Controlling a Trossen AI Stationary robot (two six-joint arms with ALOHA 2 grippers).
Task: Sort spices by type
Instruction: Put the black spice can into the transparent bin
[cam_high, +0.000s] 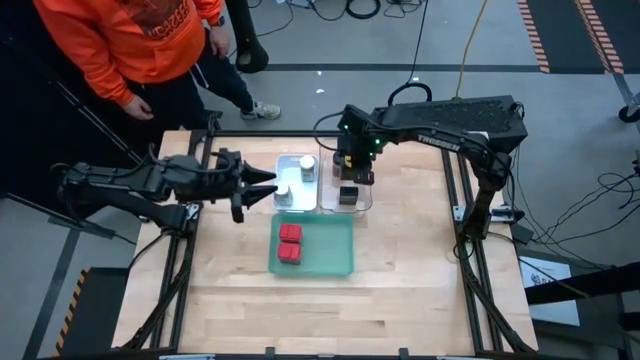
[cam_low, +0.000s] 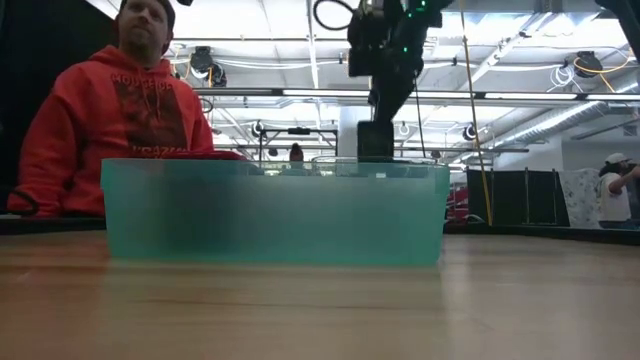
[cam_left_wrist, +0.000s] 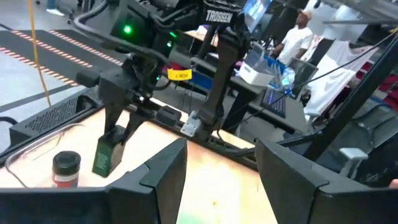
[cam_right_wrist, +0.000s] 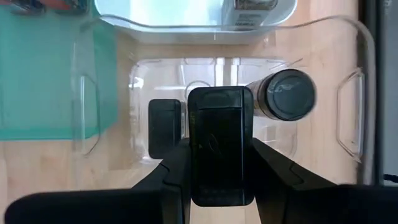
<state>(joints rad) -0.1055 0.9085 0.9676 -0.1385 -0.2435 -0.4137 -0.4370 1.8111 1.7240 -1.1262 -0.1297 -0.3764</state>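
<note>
Nearest, two red tins (cam_high: 290, 244) sit in the green tray (cam_high: 335, 262); beyond it, two white-lidded jars (cam_high: 306, 166) stand in the white tray (cam_high: 290, 160) and the right gripper (cam_right_wrist: 221, 158) clamps a dark grey tin (cam_right_wrist: 220, 152) over the clear tray (cam_right_wrist: 348, 93), above another dark tin (cam_right_wrist: 165, 127) and a dark-lidded jar (cam_right_wrist: 283, 94); the left gripper (cam_high: 262, 185) hovers spread, holding nothing

Over the clear tray (cam_high: 362, 203) near the bench's (cam_high: 420, 290) far edge, we see the right gripper (cam_high: 350, 178) gripping a dark grey tin (cam_right_wrist: 221, 152), blocking entry from above; another tin (cam_right_wrist: 164, 127) and a dark-lidded jar (cam_right_wrist: 283, 94) crowd its floor. Bare bench lies along the near edge.
</note>
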